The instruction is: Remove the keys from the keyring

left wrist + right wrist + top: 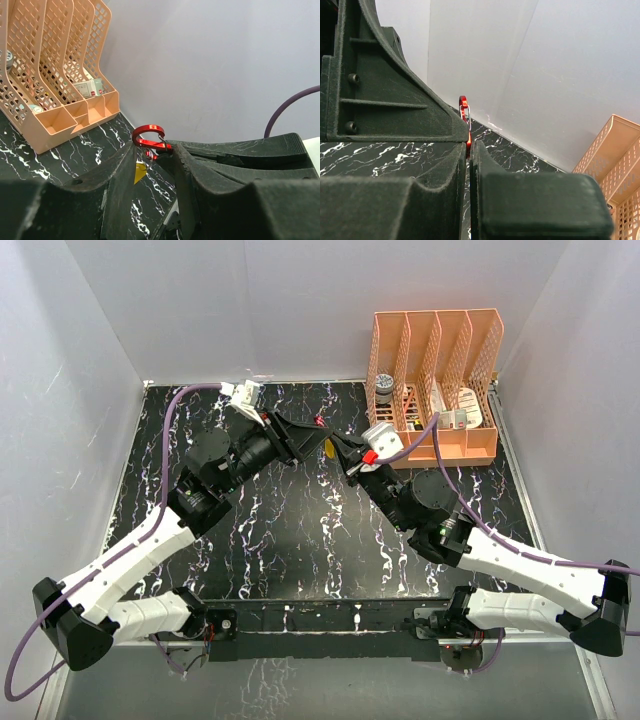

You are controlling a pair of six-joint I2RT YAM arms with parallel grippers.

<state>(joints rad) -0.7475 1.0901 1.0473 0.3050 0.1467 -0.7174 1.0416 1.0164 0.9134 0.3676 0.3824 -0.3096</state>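
Observation:
The keyring (148,131) is a small red carabiner-like loop held in the air between both grippers. It shows as a red speck in the top view (318,421) and as a thin red edge in the right wrist view (463,106). A yellow-gold key (139,172) hangs below it on a thin wire ring, also seen from above (330,448). My left gripper (152,150) grips the loop across its fingertips; it comes in from the left in the top view (308,434). My right gripper (469,145) is pinched shut on the loop's lower end and comes in from the right (347,454). The key is hidden in the right wrist view.
A peach file organiser (435,350) with small items in its slots stands at the back right, close behind the right gripper; it also shows in the left wrist view (50,75) and the right wrist view (620,165). White walls enclose the black marbled table (300,530).

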